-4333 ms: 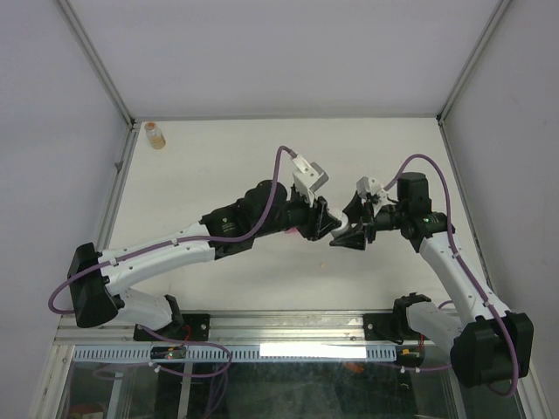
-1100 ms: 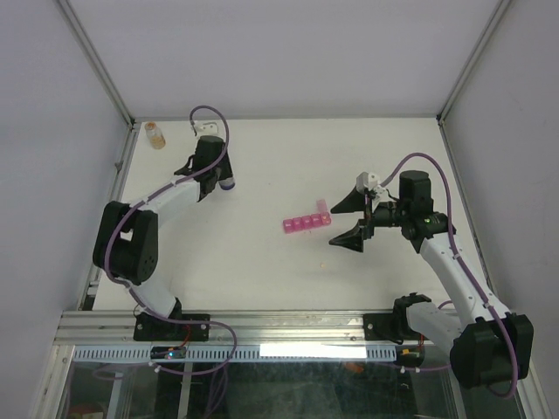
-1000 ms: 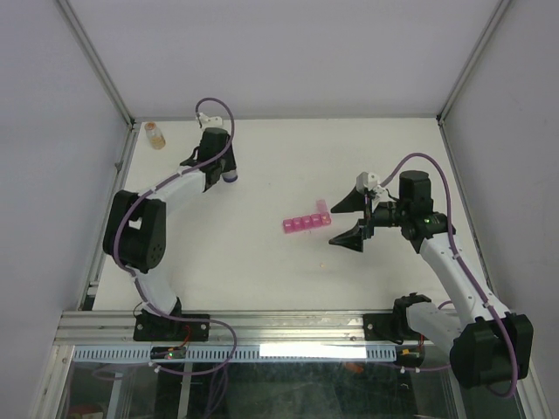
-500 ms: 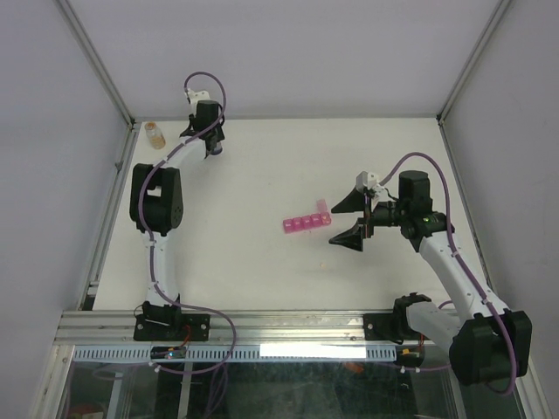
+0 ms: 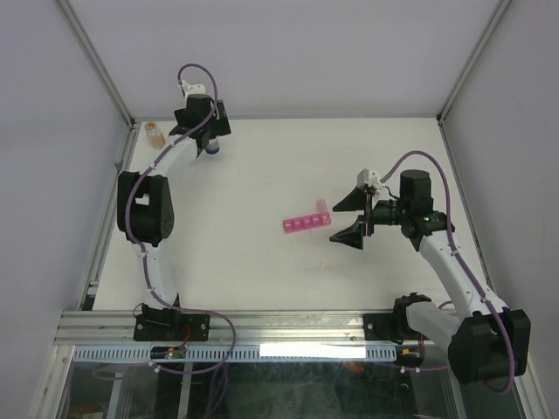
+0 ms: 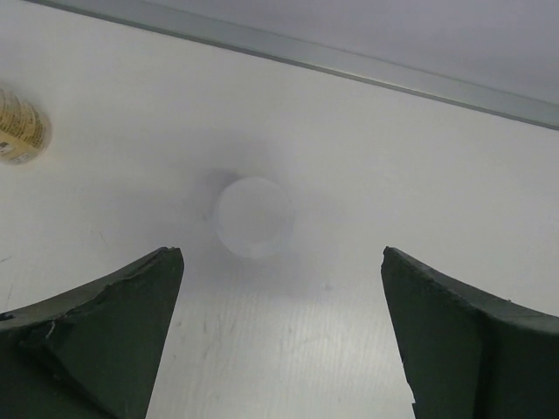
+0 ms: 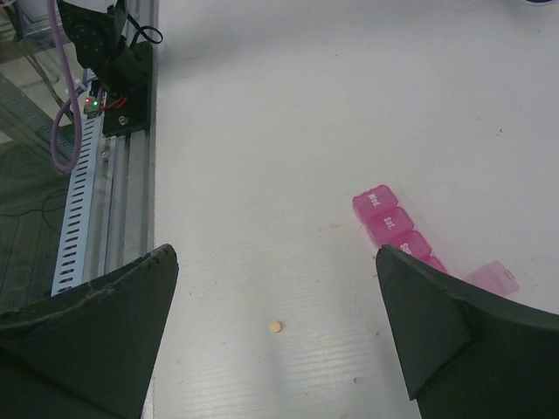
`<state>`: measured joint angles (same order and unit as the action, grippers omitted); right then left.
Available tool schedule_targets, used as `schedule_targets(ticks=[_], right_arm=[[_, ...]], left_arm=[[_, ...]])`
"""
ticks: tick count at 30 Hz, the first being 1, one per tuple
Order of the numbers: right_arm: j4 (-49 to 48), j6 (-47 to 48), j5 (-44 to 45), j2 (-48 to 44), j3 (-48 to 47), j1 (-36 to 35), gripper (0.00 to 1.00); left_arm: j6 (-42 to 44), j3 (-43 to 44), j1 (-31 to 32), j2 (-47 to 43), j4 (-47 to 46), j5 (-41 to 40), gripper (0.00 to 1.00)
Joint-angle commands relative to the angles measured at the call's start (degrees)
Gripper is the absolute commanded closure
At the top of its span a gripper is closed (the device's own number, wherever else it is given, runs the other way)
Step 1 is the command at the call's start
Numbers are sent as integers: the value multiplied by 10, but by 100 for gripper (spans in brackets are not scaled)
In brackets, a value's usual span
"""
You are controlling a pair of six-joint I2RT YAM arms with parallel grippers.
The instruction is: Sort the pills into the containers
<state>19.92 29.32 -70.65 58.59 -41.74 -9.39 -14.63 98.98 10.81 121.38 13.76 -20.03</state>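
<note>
Small amber plastic bottle (image 5: 155,133) is sitting at far-left corner of white table (image 5: 262,175). Small white-capped round bottle (image 6: 253,216) is standing near it, apart, by grey metal rail (image 6: 349,61).

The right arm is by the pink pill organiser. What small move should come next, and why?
Probably lower the right gripper onto the tiny pale round pill lying loose on the white table. Its jaws stand open with the pill roughly centred between them, and the translucent pink plastic organiser strip beside it has its end lid flipped open.
</note>
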Motion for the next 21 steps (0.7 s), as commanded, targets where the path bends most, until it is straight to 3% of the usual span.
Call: schedule_targets(ticks=[1, 5, 8, 12, 16, 21], right_arm=[[-63, -64, 27, -1, 0, 18, 1], [-170, -220, 99, 2, 8, 38, 1], [-154, -220, 107, 18, -9, 44, 1], [-61, -177, 106, 85, -67, 48, 1], [-6, -166, 117, 157, -109, 62, 1], [-28, -189, 113, 167, -92, 86, 3]], left_arm=[[19, -70, 8, -188, -51, 159, 1], [25, -268, 40, -329, -189, 315, 1], [41, -434, 104, -428, -323, 378, 1], [120, -580, 172, -488, -458, 475, 1], [165, -633, 183, -472, -489, 585, 1], [261, -645, 223, -410, -479, 564, 1]])
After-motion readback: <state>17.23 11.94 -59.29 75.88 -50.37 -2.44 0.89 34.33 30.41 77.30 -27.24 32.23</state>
